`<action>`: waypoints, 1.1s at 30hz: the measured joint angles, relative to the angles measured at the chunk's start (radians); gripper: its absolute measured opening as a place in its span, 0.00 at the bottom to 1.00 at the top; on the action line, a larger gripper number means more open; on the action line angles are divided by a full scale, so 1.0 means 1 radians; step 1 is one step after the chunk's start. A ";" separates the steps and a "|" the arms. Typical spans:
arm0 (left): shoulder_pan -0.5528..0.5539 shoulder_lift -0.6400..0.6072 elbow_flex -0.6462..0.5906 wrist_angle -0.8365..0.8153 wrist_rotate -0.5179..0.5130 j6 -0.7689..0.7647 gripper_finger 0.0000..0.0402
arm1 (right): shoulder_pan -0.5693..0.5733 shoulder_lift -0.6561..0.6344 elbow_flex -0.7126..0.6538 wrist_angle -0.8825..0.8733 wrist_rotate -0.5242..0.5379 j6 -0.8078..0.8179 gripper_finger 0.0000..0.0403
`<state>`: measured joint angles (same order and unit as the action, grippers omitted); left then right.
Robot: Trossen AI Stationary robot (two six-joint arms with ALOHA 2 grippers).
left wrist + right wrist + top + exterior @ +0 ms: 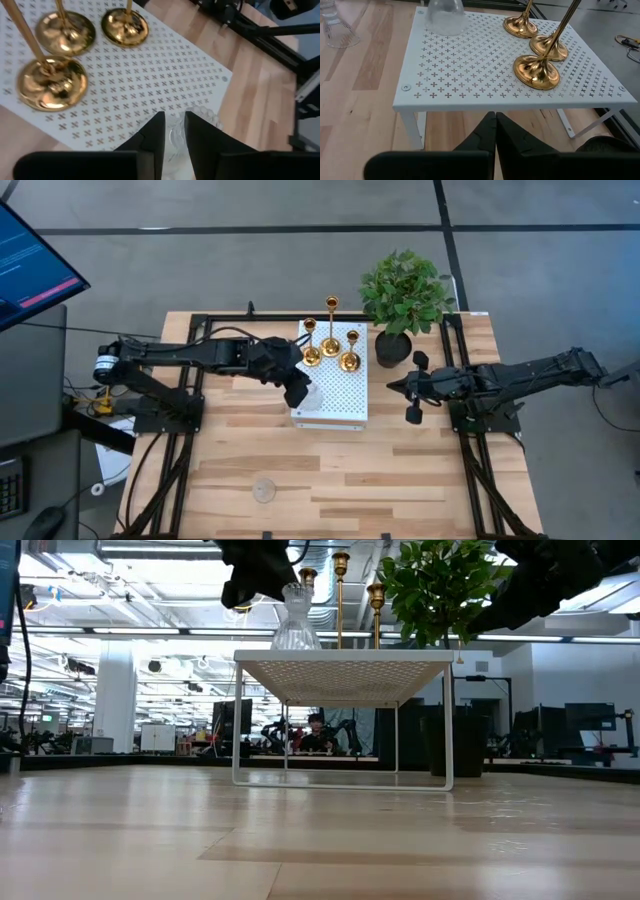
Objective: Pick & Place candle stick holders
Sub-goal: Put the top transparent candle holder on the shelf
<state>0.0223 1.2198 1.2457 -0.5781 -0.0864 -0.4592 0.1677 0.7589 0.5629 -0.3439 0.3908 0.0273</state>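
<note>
At the centre of the high view, the left gripper (297, 391) is just above a clear glass holder (296, 622) standing at the left edge of the white perforated box (345, 402). 3 gold holders (331, 340) stand near the box's top edge. A second glass holder (264, 490) sits lower left on the table (400, 480). The right gripper (411, 387), fingers together, waits right of the box, below the plant (405, 295).

Open-plan robotics lab, workstations (590, 730), exposed ceiling ducts (150, 552)
</note>
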 joint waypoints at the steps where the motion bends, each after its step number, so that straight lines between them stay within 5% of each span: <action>1: 0.000 0.000 0.000 0.001 -0.011 0.012 0.18 | 0.000 0.000 0.000 0.000 0.000 0.000 0.00; 10: 0.008 -0.012 0.000 0.061 -0.074 0.099 0.19 | 0.000 0.000 0.000 0.000 0.000 0.000 0.00; 18: -0.017 -0.102 0.000 0.071 -0.018 0.160 0.19 | 0.000 0.000 0.000 0.000 0.000 0.000 0.00; 24: -0.082 -0.140 -0.005 0.026 0.019 0.200 0.05 | 0.000 0.000 0.000 0.000 0.000 0.000 0.00; 33: -0.168 -0.114 -0.193 0.209 -0.066 0.213 0.01 | 0.000 0.000 0.000 0.001 0.000 0.000 0.00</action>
<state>-0.1461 1.1062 1.0523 -0.3696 -0.1524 -0.2467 0.1673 0.7589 0.5629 -0.3431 0.3908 0.0273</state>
